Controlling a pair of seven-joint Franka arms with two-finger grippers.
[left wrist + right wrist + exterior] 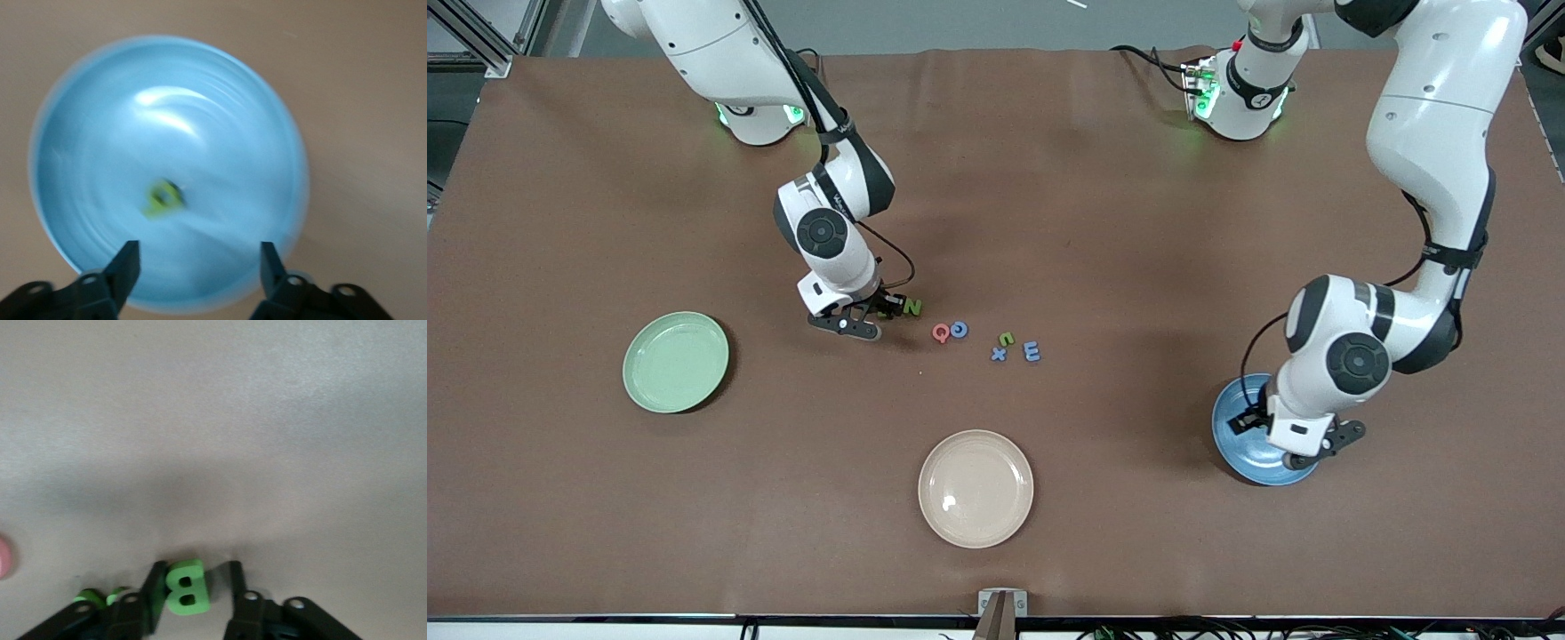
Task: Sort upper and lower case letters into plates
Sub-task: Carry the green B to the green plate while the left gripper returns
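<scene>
My right gripper (882,313) is low on the table with its fingers open around a green letter B (187,588); one finger touches it and there is a gap at the other. A green N (912,307) lies just beside it. A pink Q (941,332), blue o (959,330), small yellow-green letter (1006,339), blue x (999,354) and blue E (1032,351) lie in a row at mid-table. My left gripper (199,267) is open over the blue plate (80,120), which holds a yellow-green letter (163,198). The mint green plate (675,361) is empty.
A cream-beige plate (975,488) stands nearer the front camera than the letters. The blue plate (1240,444) is at the left arm's end of the table, partly covered by that arm. The pink Q also shows at the edge of the right wrist view (3,557).
</scene>
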